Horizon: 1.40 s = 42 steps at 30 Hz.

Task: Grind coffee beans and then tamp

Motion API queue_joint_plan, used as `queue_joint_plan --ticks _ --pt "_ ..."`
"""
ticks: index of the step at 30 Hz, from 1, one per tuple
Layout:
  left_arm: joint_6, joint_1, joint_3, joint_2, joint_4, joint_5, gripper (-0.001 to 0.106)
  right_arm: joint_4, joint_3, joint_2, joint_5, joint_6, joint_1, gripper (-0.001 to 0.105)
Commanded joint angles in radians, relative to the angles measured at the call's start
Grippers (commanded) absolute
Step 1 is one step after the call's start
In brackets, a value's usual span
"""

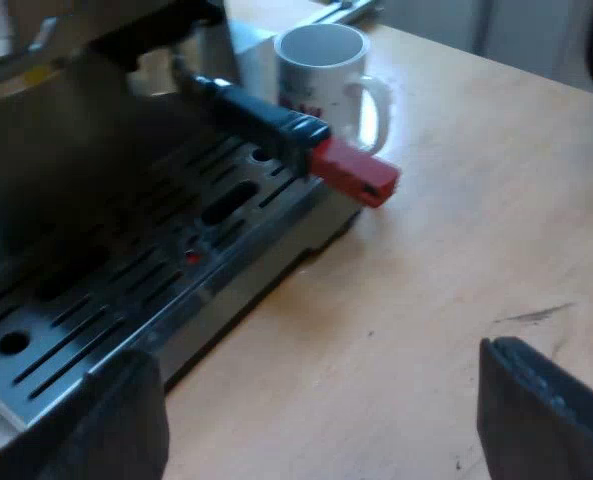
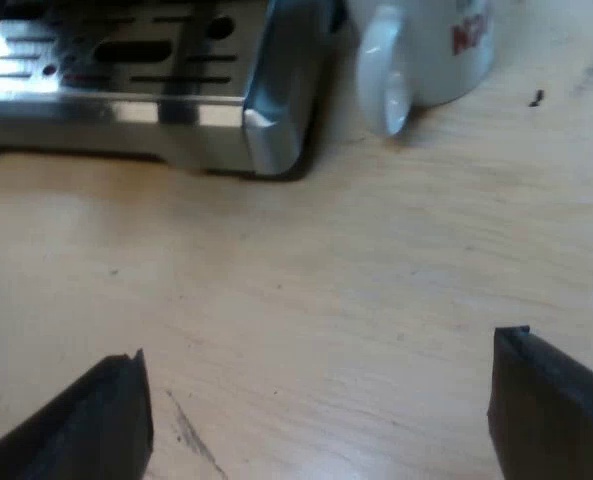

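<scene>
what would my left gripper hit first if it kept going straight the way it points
Likely the bare table beside the machine's drip tray, since the left gripper seems angled down. If flatter, the holder's red handle end.

The holder's [image 1: 276, 125] metal head is hidden in shadow under the espresso machine [image 1: 66, 130]. The mug's [image 2: 431, 60] rim is cut off in the right wrist view, its red print too blurred to read.

**Warm, even light**

The wooden table [image 1: 456, 250] is lit evenly in a warm tone. Glare is seen on the machine's metal tray [image 2: 261, 125] and on the white mug [image 1: 321, 70]. A dark shadow is cast beneath the tray's edge.
</scene>
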Motion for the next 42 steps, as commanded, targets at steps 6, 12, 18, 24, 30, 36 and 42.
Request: queue_joint_plan --ticks 6,12,18,24,30,36,42 --pt "0.015 -0.087 0.139 0.013 -0.282 0.054 0.066 -0.119 -0.008 0.013 -0.006 -0.093 0.096 0.07" --pt "0.01 -0.088 0.262 0.015 -0.367 0.054 0.066 -0.168 0.015 0.013 -0.002 -0.094 0.135 0.07" --pt "0.01 -0.088 0.315 0.015 -0.488 0.076 0.066 -0.287 0.101 0.015 -0.017 -0.085 0.179 0.062" --pt "0.01 -0.088 0.32 0.015 -0.492 0.076 0.066 -0.355 0.149 0.017 -0.006 -0.047 0.276 0.06" --pt "0.01 -0.088 0.32 0.015 -0.492 0.076 0.066 -0.454 0.209 0.019 0.107 0.047 0.442 0.043" --pt "0.01 -0.088 0.32 0.015 -0.492 0.076 0.066 -0.549 0.261 0.019 0.251 0.113 0.643 0.036" --pt "0.01 -0.088 0.32 0.015 -0.492 0.076 0.066 -0.609 0.276 0.1 0.421 0.188 0.86 0.015"
